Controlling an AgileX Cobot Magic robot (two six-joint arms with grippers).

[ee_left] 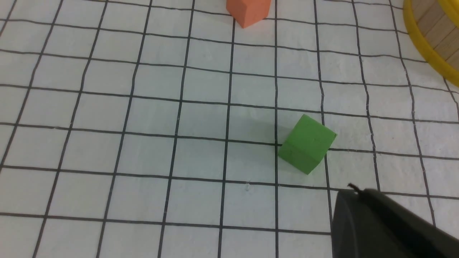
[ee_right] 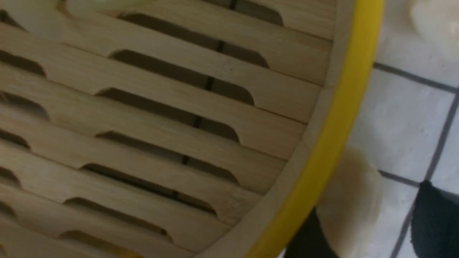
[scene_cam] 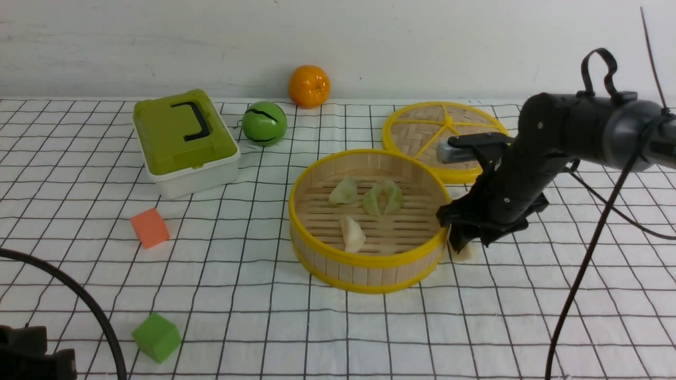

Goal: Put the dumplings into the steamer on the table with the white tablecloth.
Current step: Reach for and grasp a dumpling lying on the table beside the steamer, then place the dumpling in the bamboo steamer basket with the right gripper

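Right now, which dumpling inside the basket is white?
The cream-white dumpling, lying by itself near the front of the steamer. The other three in there are the green dumplings, grouped together farther back on the slats.

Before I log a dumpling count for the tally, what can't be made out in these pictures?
- Front view: cream dumpling beside the steamer, mostly hidden by the right gripper.
- Right wrist view: pale shape, blurred, cut off by the frame edge.
- Front view: steamer floor nearest the camera, hidden by its wall.
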